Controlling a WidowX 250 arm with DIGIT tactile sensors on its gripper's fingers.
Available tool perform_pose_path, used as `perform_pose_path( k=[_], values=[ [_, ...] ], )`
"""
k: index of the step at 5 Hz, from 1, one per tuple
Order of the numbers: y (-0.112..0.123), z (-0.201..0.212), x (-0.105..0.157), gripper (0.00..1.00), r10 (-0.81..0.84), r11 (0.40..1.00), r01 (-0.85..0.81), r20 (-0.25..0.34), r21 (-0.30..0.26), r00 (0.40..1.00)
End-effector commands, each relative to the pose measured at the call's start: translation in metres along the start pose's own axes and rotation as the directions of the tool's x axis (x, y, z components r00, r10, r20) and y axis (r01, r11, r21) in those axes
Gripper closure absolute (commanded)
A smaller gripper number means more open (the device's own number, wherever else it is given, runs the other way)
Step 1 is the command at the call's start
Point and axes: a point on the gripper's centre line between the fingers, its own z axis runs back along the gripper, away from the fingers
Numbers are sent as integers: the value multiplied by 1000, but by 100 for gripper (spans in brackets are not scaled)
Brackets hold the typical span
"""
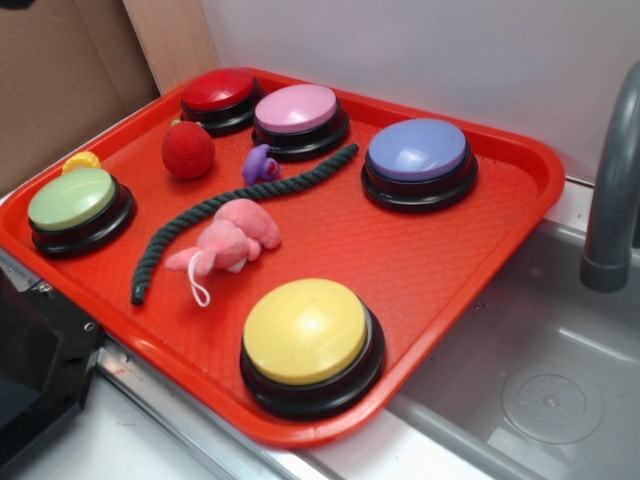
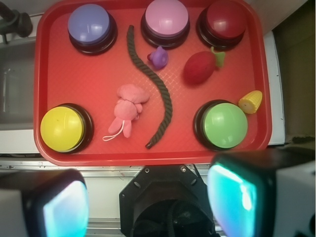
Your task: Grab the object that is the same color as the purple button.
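Overhead, end effector (image 2: pixel 148 202) wide apart, above the red tray (image 2: pixel 153 150).

You see a red plastic tray (image 1: pixel 480 250) with a fine textured, matt floor and a smoother rim. The purple button (image 1: pixel 417 150) has a smooth, softly glossy plastic dome on a shiny black base. The small purple toy (image 1: pixel 260 164) looks like smooth plastic. Beside it, the red ball (image 1: pixel 188 150) is fuzzy, the pink plush (image 1: pixel 235 240) is soft cloth, and the dark green rope (image 1: pixel 230 205) is twisted fibre. The sink (image 1: pixel 540 380) is smooth grey plastic.
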Motion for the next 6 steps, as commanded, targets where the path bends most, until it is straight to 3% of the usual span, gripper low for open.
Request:
perform_pose_path(
  k=[1,2,3,4,5,6],
  values=[
    [0,0,0,0,0,1000,0,0,0,1000],
    [-2,-11,10,0,148,987,-151,52,57,988],
    [1,-31,26,0,349,932,-356,97,67,932],
    [10,-52,43,0,566,816,-577,152,40,810],
    [19,-69,60,0,687,709,-704,267,-42,676],
    [30,-94,79,0,754,626,-776,317,-81,575]
  ],
)
